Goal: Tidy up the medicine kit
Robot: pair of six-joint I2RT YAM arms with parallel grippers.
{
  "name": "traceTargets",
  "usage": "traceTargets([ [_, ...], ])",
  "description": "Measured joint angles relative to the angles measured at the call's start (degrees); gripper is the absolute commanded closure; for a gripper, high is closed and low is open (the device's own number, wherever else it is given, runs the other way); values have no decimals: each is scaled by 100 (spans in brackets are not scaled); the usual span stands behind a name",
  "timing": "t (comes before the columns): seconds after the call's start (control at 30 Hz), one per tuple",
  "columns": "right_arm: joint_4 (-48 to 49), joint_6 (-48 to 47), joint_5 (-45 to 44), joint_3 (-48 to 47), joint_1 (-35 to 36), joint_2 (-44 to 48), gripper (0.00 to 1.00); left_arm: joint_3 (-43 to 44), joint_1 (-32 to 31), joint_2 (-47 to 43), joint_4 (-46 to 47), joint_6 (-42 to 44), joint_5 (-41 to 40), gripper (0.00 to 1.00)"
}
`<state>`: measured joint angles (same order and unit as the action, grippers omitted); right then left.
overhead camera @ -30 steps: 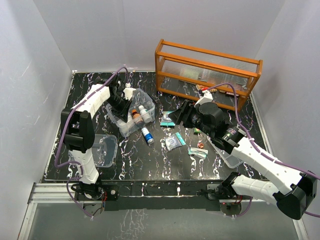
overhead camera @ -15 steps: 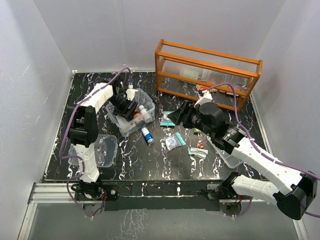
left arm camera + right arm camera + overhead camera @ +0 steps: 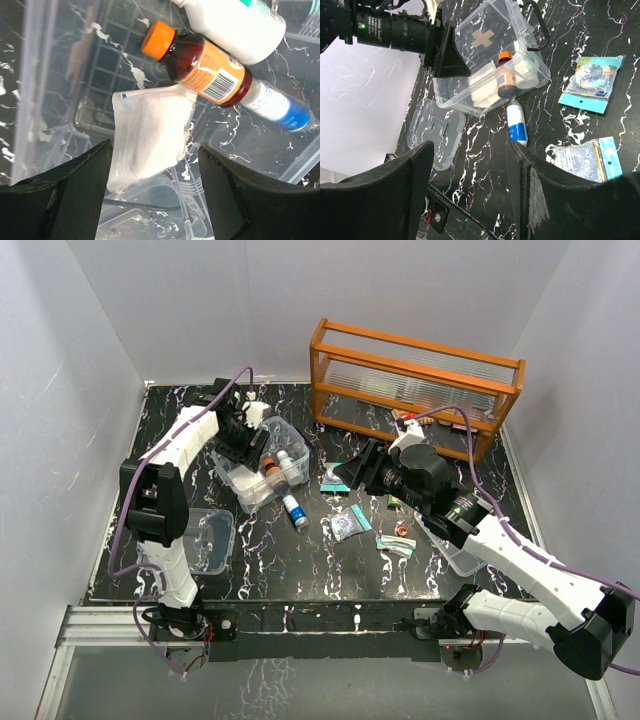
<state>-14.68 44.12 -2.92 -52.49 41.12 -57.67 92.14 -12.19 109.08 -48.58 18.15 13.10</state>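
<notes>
The clear plastic rectangular medicine kit [image 3: 481, 38], round-cornered with a faded red cross on one wall, sits upright and lidless directly beneath the left gripper [image 3: 155, 170], whose spread fingers hang over its interior (a white pouch [image 3: 150, 130], an orange-capped brown bottle [image 3: 205, 70] and a white bottle [image 3: 230, 20] lie inside). Its clear lid [image 3: 437, 132] lies flat, apart from it, nearer that arm's base.
</notes>
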Motion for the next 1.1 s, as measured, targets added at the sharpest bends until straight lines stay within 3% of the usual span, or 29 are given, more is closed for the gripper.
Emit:
traceTargets([
  [0.13,44,17,13,22,2,0,43,-308,-11,-205,315,-111,-142,57],
  [0.43,164,107,44,186,2,22,43,-1436,-275,-323,1338,-586,-708,71],
  [0.73,212,111,50,249,2,66,43,-1829,-468,-321,1864,-905,-942,75],
  [1.1,243,129,11,271,2,105,44,-1668,-525,-48,1388,-898,-452,76],
])
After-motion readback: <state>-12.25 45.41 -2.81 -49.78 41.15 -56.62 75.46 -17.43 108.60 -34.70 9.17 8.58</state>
